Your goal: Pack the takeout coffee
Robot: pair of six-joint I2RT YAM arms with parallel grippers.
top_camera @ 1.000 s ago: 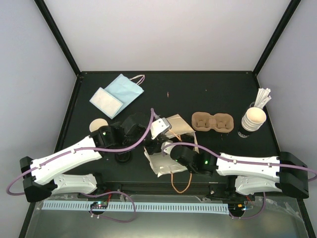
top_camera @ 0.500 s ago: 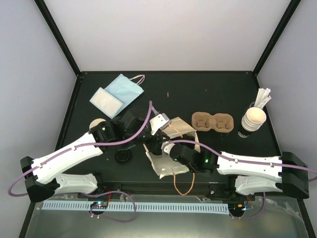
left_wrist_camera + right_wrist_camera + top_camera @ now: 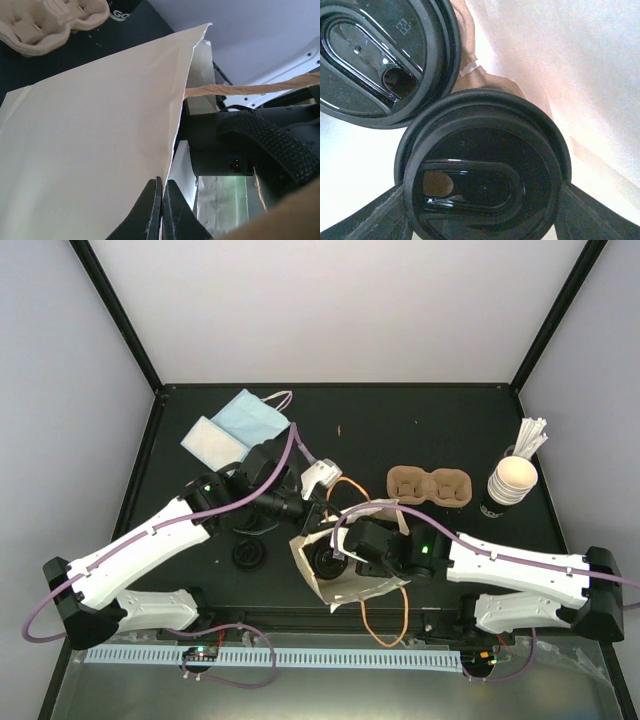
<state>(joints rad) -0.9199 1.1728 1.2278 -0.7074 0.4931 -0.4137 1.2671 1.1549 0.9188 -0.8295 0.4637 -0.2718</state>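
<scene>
A cream paper bag (image 3: 352,585) stands open at the table's near middle. My left gripper (image 3: 300,512) is shut on the bag's upper edge (image 3: 100,125), with both fingers pinching the paper (image 3: 162,181). My right gripper (image 3: 335,558) reaches into the bag's mouth. In the right wrist view it holds a black lid (image 3: 485,185), one finger on each side of the rim. A second black lid (image 3: 380,55) lies beside it inside the bag. I cannot tell whether cups sit under the lids. The single cream cup is hidden under my left arm.
A loose black lid (image 3: 248,555) lies left of the bag. The brown pulp carrier (image 3: 429,486) sits right of centre, also in the left wrist view (image 3: 50,20). A stack of cups with white sticks (image 3: 512,480) stands at the far right. A blue mask (image 3: 250,418) and a white packet (image 3: 213,443) lie at the back left.
My left gripper pulled the bag's edge up and left, opening the bag. My right gripper moved toward the table's near edge. My left arm now covers the cream cup seen earlier.
</scene>
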